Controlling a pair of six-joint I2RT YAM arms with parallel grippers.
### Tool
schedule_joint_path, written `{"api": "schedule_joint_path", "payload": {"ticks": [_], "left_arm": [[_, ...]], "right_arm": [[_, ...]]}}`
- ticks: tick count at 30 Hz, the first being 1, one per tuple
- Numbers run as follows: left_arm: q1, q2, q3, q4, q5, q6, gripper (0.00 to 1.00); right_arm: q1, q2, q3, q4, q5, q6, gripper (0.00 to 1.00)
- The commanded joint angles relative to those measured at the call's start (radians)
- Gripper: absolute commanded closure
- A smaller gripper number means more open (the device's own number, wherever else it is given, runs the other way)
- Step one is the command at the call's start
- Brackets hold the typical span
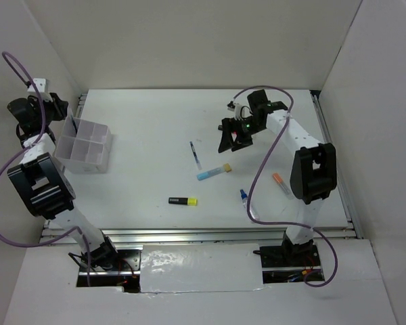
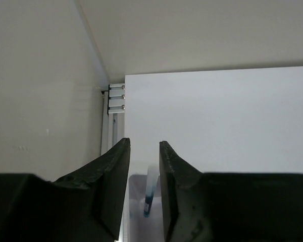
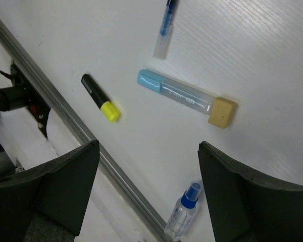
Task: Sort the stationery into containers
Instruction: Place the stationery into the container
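Observation:
The translucent white organizer box [image 1: 85, 143] stands at the table's left. My left gripper [image 1: 65, 115] hangs over its far-left compartment [image 2: 135, 187], jaws a little apart and open. A thin blue pen [image 2: 150, 195] stands loose in that compartment below the fingers, its top blurred. My right gripper [image 1: 234, 135] hovers wide open and empty over the middle of the table. Beneath it lie a thin pen [image 3: 164, 25], a light-blue marker [image 3: 184, 96] with a tan cap, a black highlighter [image 3: 100, 98] with a yellow cap, and a blue-capped bottle [image 3: 184, 214].
An orange-capped tube [image 1: 281, 183] lies by the right arm's elbow joint. Enclosure walls rise close on the left, back and right. A metal rail [image 3: 91, 146] runs along the table's near edge.

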Motion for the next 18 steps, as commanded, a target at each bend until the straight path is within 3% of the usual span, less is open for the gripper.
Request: {"api": "schedule_joint_path", "payload": {"ticks": [1,3,5,9,13,18], "left_arm": [[-0.011,-0.021,-0.024,0.044,0.046,0.026,0.57],[-0.011,-0.023,-0.022,0.032,0.05,0.026,0.46],[-0.011,-0.033,-0.025,0.032,0.046,0.024,0.43],[-0.019,-0.109,0.001,0.021,0.037,-0.007,0.42],[-0.068,-0.202,0.061,-0.109,0.024,0.019,0.43],[-0.14,-0.403,-0.036,-0.191,0.007,0.122,0.42]], "right_arm": [[0.056,0.04,0.059,0.078,0.049,0.043,0.15],[0.091,0.064,0.076,0.102,0.091,0.063,0.16],[0.117,0.098,0.105,0.114,0.132,0.077,0.21],[0.209,0.176,0.203,0.109,0.25,0.084,0.3],[0.31,0.326,0.392,0.033,0.379,0.121,0.38],[0.346,0.507,0.616,-0.041,0.505,0.16,0.41]]}}
